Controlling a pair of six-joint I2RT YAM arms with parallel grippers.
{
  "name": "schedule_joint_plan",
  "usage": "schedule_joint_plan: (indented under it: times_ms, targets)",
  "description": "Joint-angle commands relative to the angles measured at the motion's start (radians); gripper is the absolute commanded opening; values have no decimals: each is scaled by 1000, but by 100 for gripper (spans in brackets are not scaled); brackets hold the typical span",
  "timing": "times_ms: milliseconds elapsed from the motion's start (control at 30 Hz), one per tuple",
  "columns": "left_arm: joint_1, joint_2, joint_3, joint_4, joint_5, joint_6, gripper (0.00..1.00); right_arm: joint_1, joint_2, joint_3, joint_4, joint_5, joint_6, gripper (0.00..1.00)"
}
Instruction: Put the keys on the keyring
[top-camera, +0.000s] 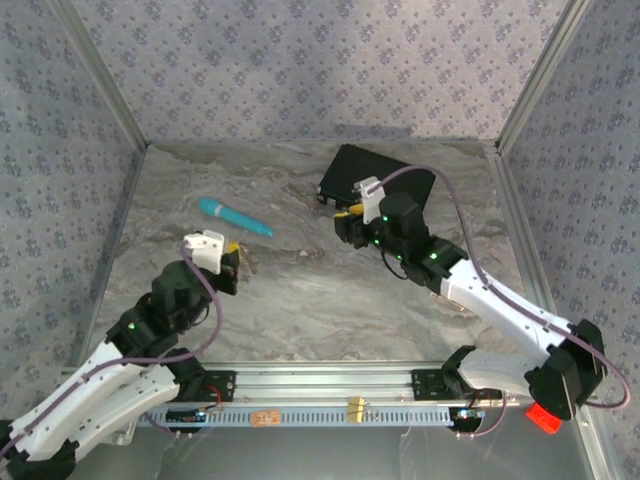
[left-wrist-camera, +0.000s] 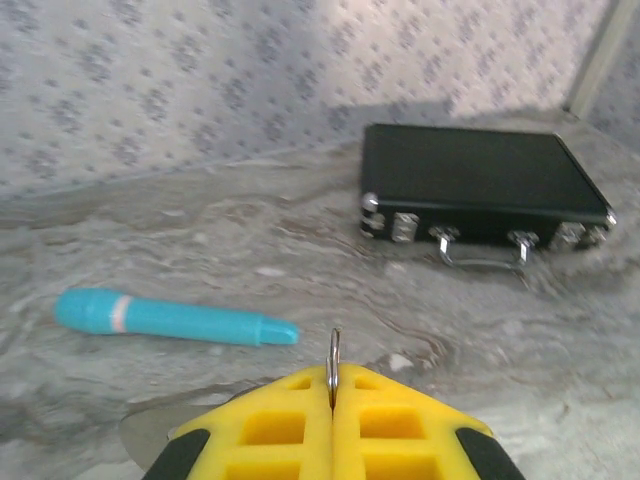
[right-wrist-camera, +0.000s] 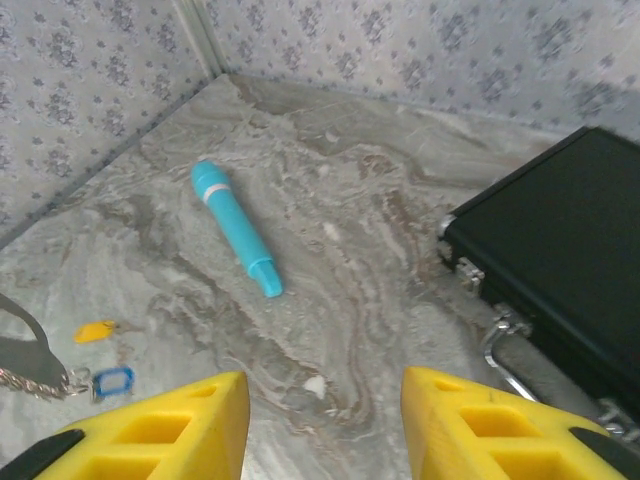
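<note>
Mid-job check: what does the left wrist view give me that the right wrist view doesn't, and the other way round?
Left wrist: the left pincer shut on a thin metal loop that pokes up between its fingers. Right wrist: the right pincer open with nothing between its fingers, plus a yellow key and a blue key low on the left, the blue one next to a short chain. Both: the teal microphone lying flat and the closed black case.

Lab test booth: patterned wall panels (top-camera: 300, 60), aluminium posts (top-camera: 98, 70), marbled tabletop (top-camera: 300, 300).
</note>
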Motion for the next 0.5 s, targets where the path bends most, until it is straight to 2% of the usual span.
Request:
schedule_joint_plan:
  times_ms: [0,133,200,333,467]
  targets:
    - [21,-14,103,-75,-151,-29,0,47,68,86,-40,-21,81,45]
    - [71,18,202,-150,-250,6,0,104,200,185,-86,-54,48,47]
    - [103,41,239,-177,-297,20,0,121,271,241,-88,-139,-11,51]
    - [217,66,253,-203,-328,23,0,154,413,308,-59,-263,-243,51]
    - [396,65,226,-184,-253,-7,0,164,546,333,34,-424,-535,49]
